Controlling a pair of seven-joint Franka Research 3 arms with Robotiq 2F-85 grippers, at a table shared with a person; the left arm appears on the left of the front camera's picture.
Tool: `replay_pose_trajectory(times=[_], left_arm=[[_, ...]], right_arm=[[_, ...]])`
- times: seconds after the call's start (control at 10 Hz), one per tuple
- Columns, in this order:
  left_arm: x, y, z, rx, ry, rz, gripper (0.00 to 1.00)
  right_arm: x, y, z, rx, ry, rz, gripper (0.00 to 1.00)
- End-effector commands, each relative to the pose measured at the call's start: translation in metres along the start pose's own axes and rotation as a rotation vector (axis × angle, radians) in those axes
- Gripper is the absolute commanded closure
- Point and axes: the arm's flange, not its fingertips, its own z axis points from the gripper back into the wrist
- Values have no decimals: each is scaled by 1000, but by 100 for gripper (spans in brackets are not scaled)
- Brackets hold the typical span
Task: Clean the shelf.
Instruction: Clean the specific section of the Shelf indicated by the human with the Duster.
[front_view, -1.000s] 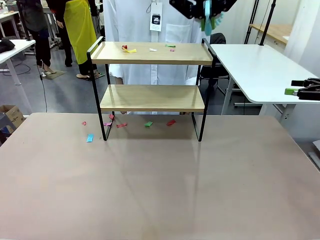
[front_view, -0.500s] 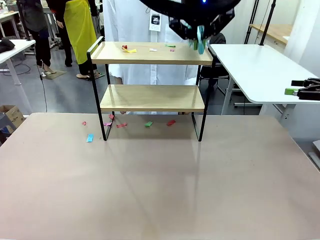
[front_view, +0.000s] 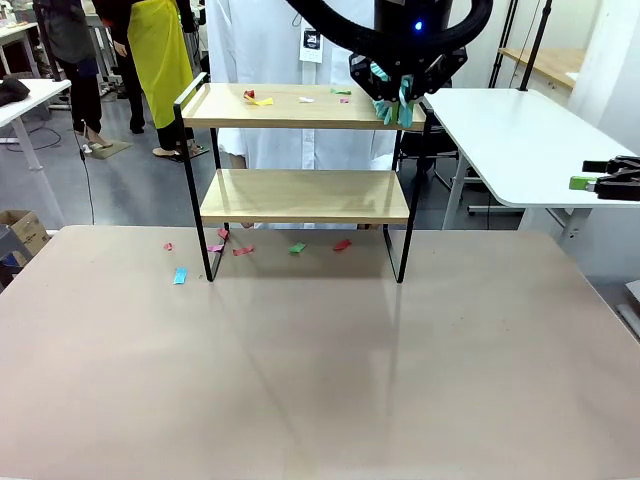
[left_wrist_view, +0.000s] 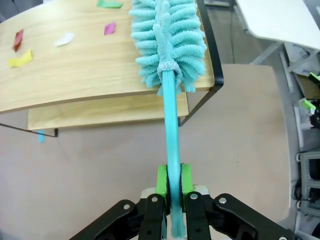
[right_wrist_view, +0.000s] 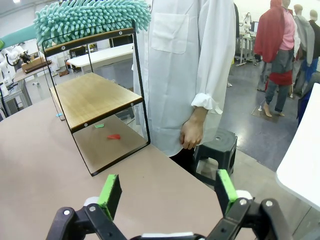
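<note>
Gripping the handle of a teal duster tight in the left claw, fluffy head over the right end of the top board of the shelf, near paper scraps. Holding the right claw wide open, empty. With the shelf at the far side of the table, before a person.

bright, even overhead light, no harsh shadows. the tabletop has a soft sheen with faint reflections of the shelf legs. the front view is sharp; both wrist views bend straight lines toward their edges.
</note>
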Motion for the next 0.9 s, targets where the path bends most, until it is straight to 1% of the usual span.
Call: replay_pose_trajectory(times=[0.0, 0.1, 0.2, 0.3, 0.8], left_arm=[[-6, 5, 5, -8, -10, -9, 87], [0, 0, 0, 0, 0, 0, 87], [3, 7, -2, 31, 31, -3, 87], [6, 16, 0, 56, 39, -7, 87], [23, 91, 10, 198, 88, 13, 87]], right_arm=[[3, 0, 1, -2, 3, 5, 0], [3, 0, 1, -2, 3, 5, 0], [3, 0, 1, -2, 3, 5, 0], [3, 0, 1, -2, 3, 5, 0], [3, 0, 1, -2, 3, 5, 0]])
